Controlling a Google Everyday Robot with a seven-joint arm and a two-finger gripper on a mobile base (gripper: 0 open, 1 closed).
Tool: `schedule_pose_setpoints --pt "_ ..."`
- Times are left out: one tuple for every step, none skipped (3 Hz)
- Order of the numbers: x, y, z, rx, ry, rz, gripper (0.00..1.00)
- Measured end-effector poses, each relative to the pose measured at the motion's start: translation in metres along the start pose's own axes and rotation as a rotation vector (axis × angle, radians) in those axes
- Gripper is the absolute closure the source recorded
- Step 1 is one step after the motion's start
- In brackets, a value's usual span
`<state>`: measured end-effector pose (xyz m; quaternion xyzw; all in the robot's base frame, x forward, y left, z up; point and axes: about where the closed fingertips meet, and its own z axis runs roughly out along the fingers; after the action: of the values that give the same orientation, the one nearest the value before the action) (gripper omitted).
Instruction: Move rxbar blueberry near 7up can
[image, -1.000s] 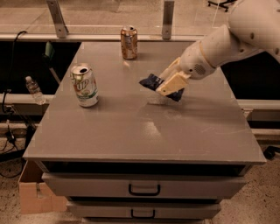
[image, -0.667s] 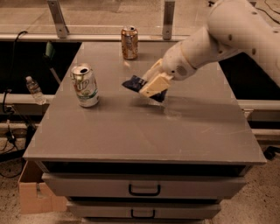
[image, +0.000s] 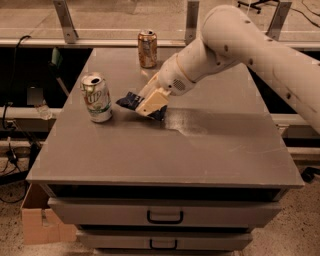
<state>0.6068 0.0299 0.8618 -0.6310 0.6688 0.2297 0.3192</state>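
The 7up can (image: 96, 97), silver-white and green with a silver top, stands upright at the left of the grey table (image: 165, 150). My gripper (image: 148, 106) is at the table's middle left, just right of the can, and is shut on the rxbar blueberry (image: 131, 101). The dark navy wrapper sticks out to the left of the cream fingers (image: 152, 102) toward the can, low over the tabletop. A small gap lies between the bar's left end and the can. The white arm (image: 240, 40) reaches in from the upper right.
An orange-brown can (image: 147, 48) stands upright at the table's back edge. Drawers with black handles (image: 165, 217) are below the front edge. A cardboard box (image: 42, 220) sits on the floor at the lower left. Cables and a plastic bottle lie left of the table.
My gripper has carried the rxbar blueberry leftward across the table, from near the middle right to just beside the 7up can, and lower. The cans have not moved.
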Motion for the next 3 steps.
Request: schedule_pose_setpoints --pt "-0.001 0.0 0.017 -0.022 0.015 -0.004 0.84" --pt "0.0 0.0 0.026 -0.039 0.024 -0.005 0.61" --pt "0.001 0.0 0.031 -0.05 0.033 -0.008 0.37"
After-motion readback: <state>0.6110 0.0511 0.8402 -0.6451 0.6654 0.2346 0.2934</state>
